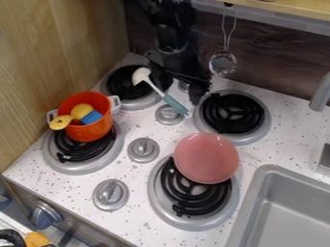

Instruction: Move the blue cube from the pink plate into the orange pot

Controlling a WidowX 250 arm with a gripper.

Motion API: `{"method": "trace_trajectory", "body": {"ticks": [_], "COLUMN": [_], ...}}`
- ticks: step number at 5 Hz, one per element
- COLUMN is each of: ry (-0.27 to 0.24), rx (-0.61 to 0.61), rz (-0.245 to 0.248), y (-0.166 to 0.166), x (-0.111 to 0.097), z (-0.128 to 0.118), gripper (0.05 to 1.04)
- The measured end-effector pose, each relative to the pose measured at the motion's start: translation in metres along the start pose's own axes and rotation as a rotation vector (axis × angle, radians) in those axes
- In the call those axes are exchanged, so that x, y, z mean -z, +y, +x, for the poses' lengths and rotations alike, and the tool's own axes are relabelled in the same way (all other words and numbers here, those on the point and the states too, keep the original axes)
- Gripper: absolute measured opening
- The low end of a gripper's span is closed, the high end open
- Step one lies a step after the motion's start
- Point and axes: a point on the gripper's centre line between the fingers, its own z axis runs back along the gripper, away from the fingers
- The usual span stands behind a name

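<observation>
The black gripper (197,91) hangs at the back of the stove, between the two rear burners, close to the left rim of the back right burner (233,112). Left of and below it, a spoon with a white head and teal handle (169,100) slants from the back left burner (122,87) onto the counter. An orange-red pot (94,129) stands on the front left burner, holding a yellow item (82,111) and a blue item (91,117); another yellow piece (61,122) rests at its left rim. A pink plate or bowl (206,158) sits on the front right burner.
Grey knobs (143,150) stand up between the burners. A sink (274,212) is at the lower right, with a faucet (320,92) above it. A wire strainer (223,62) hangs at the back wall. A wooden panel (48,72) borders the left side.
</observation>
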Motion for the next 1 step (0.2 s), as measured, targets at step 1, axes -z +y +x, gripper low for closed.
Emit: {"method": "trace_trajectory", "body": {"ticks": [1], "ry": [-0.08], "rx": [-0.004], "rz": [-0.002], "y": [-0.0202], "x": [0.0033], "z": [0.0112], "gripper": [0.999]}}
